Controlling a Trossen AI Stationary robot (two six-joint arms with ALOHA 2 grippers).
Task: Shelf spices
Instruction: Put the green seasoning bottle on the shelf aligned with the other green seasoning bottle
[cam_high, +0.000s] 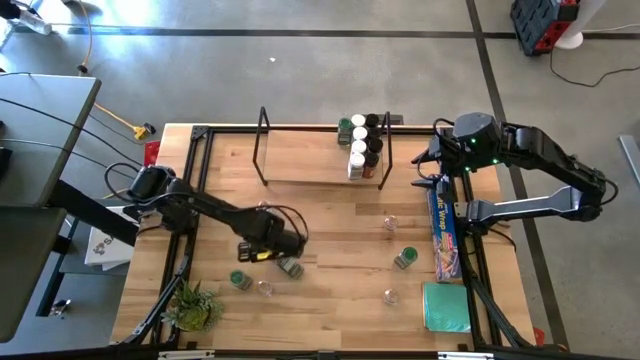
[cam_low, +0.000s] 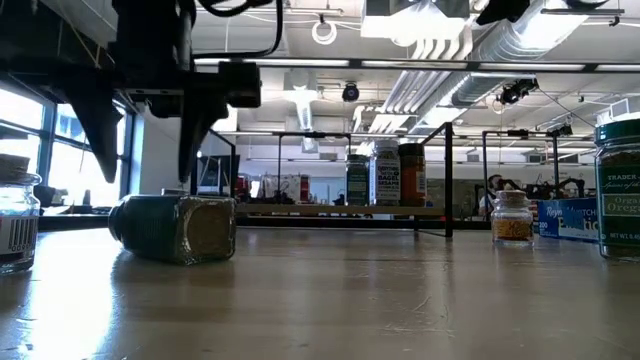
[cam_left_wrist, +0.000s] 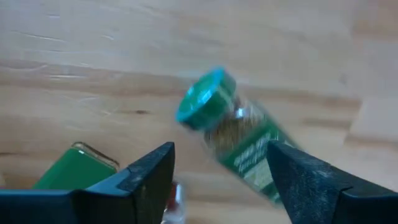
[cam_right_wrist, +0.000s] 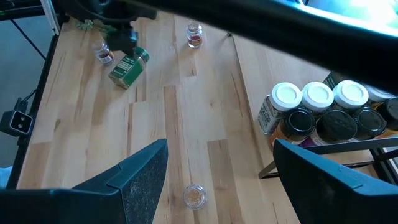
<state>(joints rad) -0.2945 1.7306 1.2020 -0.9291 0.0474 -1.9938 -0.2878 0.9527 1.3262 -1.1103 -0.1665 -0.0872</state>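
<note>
A spice jar (cam_left_wrist: 242, 140) with a green lid lies on its side on the table (cam_high: 330, 230); the low view shows it too (cam_low: 180, 228). My left gripper (cam_low: 150, 150) hangs open just above it, pointing down, a finger on either side and clear of the jar. Two more jars, one green-lidded (cam_high: 240, 280) and one clear (cam_high: 264, 289), stand close by. The shelf (cam_high: 310, 170) at the table's far side carries several jars (cam_high: 362, 145) at its right end. My right gripper (cam_right_wrist: 217, 180) waits open, high above the shelf's right end.
Other jars stand on the right half of the table (cam_high: 405, 259), (cam_high: 390, 222), (cam_high: 390, 296). A long blue box (cam_high: 445, 232) and a green pad (cam_high: 445, 306) lie along the right edge. A small plant (cam_high: 195, 306) sits at the near left corner.
</note>
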